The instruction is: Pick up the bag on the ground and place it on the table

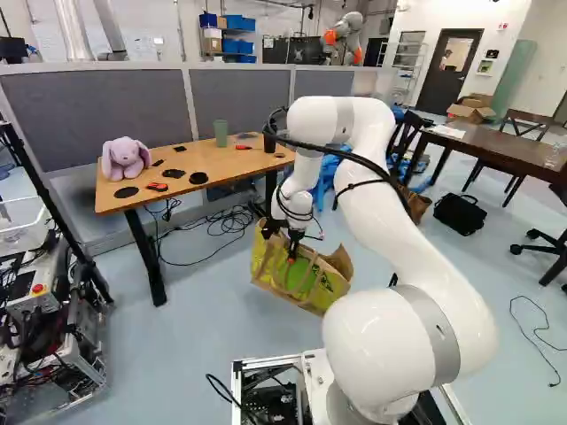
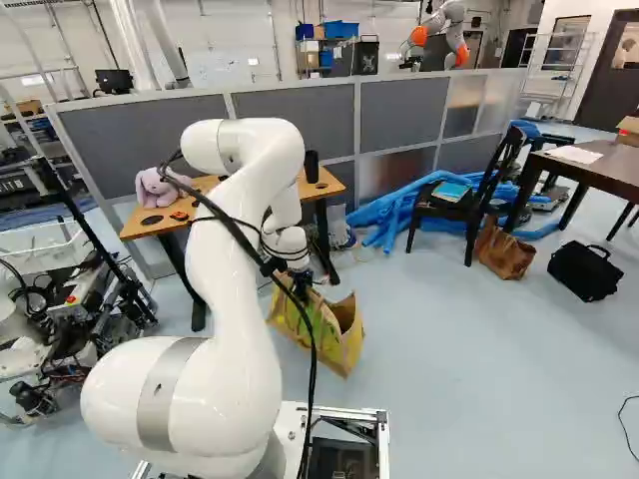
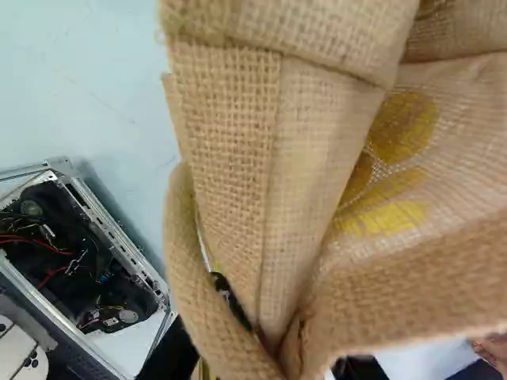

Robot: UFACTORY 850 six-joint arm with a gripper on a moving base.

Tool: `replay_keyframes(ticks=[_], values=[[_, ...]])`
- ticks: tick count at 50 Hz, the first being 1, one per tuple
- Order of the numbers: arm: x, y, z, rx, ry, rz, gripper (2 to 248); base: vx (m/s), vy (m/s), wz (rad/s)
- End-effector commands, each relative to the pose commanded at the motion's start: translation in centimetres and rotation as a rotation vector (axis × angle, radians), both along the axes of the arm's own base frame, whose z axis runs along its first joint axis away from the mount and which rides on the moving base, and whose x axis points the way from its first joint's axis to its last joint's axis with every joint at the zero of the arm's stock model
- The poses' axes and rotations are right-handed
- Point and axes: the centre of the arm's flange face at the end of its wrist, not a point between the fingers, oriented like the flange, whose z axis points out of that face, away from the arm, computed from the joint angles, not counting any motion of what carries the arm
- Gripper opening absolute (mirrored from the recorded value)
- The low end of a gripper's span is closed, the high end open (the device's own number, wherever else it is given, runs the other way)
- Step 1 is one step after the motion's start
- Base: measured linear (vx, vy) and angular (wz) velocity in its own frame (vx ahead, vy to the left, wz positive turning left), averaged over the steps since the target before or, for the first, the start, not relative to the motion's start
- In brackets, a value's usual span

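One yellow-green burlap bag (image 1: 310,282) is at the centre of the left base view, by the near right end of the wooden table (image 1: 213,161); whether its bottom touches the floor (image 1: 213,328) I cannot tell. The one gripper (image 1: 292,255) points down at the bag's upper part. In the wrist view the gripper (image 3: 269,358) has its two fingers a little apart, partly hidden behind the cloth, with a thick fold of burlap pinched between them, so it has hold of the bag. On the table, at the upper left of the left base view, sit one purple plush bunny (image 1: 125,158), one green cup (image 1: 221,133), one black cup (image 1: 269,142), two round black discs (image 1: 198,178) and two red tools (image 1: 157,187). Two other bags lie on the floor at the right of the right base view: one brown bag (image 2: 504,249) and one black bag (image 2: 585,271). One dark table (image 2: 599,172) stands at its upper right, with one black chair (image 2: 469,205) beside it. One other robot arm (image 1: 347,31) shows at the top of the left base view.
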Motion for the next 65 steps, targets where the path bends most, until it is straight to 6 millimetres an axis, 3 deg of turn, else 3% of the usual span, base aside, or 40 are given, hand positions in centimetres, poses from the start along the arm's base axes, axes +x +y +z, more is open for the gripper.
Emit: replay_keyframes(ticks=[65], values=[[-2.4, -0.1, 9.6, 0.002, -0.03, 0.034, 33, 0.0, 0.0, 0.0]])
